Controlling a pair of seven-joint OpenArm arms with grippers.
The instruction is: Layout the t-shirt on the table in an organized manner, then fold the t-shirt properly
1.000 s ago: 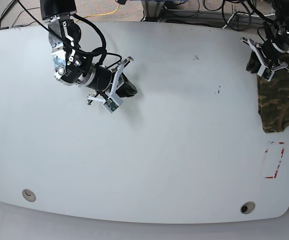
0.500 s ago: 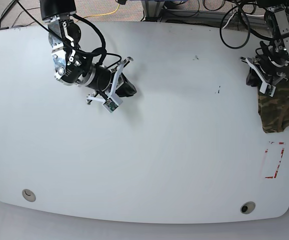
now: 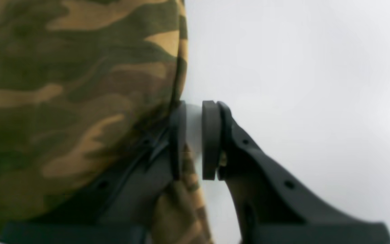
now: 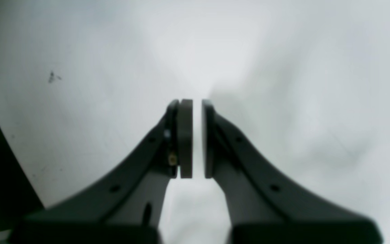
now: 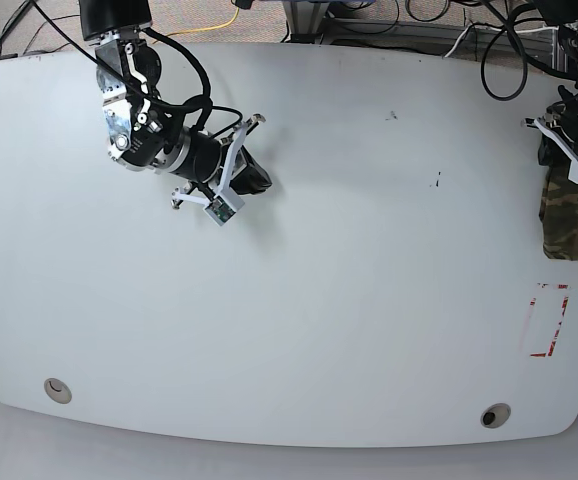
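- In the base view, the right gripper (image 5: 254, 178) sits in the upper left of the frame, low over the bare white table (image 5: 349, 300). This view does not show how far apart its jaws stand.
- The right wrist view shows them: the two dark pads (image 4: 185, 139) stand parallel with only a thin sliver of white table between them, and nothing is in that gap. A small dark smudge (image 4: 51, 77) marks the table in the upper left of this view.
- In the base view, lower left and lower right, two round grommet holes (image 5: 57, 390) sit near the front edge, and a red tape rectangle (image 5: 548, 320) lies at the right.
- At the far right edge of the base view, the camouflage t-shirt (image 5: 574, 218) lies bunched, partly cut off by the frame, with the left gripper (image 5: 572, 150) at its upper end.
- The left wrist view shows what the base view cannot: the left gripper's jaws are a narrow gap apart, one finger lying against the t-shirt's hem edge. Cloth fills the left half of that frame and shows again below the pads. The fabric is not pinched.
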